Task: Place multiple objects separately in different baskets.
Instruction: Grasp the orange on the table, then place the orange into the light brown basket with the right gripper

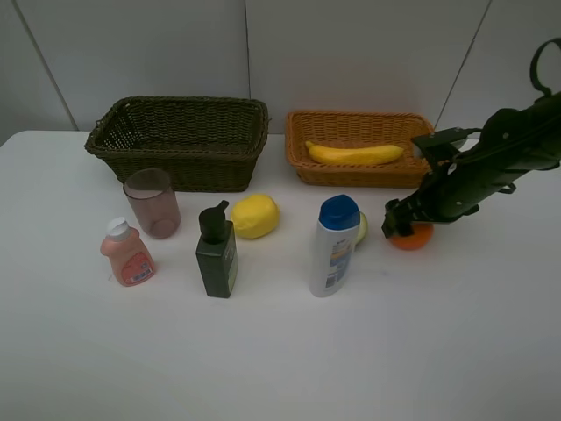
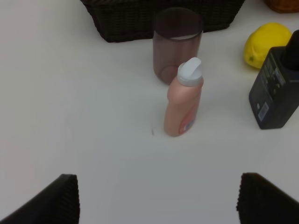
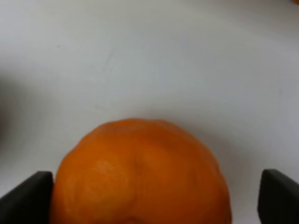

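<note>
We have the right gripper low over the orange, right of centre in the high view. Its jaws straddle the fruit unclamped (a gap shows on one side), ready, we judge, for a lift to the light basket holding the banana. Our left gripper hangs spread and empty.

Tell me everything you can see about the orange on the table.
The orange is round and bright, its peel faintly dimpled and lumpy, whole as far as shown. It sits on the white table, in front of the light basket, right of the blue-capped bottle. The right tool straddles it, open, one finger clear of it.
</note>
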`<action>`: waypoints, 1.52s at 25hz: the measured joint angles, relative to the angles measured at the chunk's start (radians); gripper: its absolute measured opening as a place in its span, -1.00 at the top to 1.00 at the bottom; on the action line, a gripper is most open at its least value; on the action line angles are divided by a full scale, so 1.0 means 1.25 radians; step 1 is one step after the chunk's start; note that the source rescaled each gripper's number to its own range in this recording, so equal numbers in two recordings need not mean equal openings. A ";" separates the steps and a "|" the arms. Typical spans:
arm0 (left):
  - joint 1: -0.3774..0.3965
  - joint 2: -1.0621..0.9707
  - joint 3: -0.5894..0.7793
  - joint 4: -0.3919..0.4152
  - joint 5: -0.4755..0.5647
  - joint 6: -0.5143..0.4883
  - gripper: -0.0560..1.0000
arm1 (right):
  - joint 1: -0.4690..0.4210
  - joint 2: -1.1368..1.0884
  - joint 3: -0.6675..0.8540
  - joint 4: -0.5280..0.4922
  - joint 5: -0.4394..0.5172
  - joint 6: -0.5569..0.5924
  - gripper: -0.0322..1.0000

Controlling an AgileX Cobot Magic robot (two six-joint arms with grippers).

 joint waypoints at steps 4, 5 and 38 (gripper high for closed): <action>0.000 0.000 0.000 0.000 0.000 0.000 -0.82 | 0.000 0.000 0.000 0.000 0.005 0.000 -0.23; 0.000 0.000 0.000 0.000 0.000 0.000 -0.82 | 0.000 0.000 0.000 0.000 0.007 0.000 -0.23; 0.000 0.000 0.000 0.000 0.000 0.000 -0.82 | 0.000 -0.152 -0.062 0.000 0.318 0.000 -0.23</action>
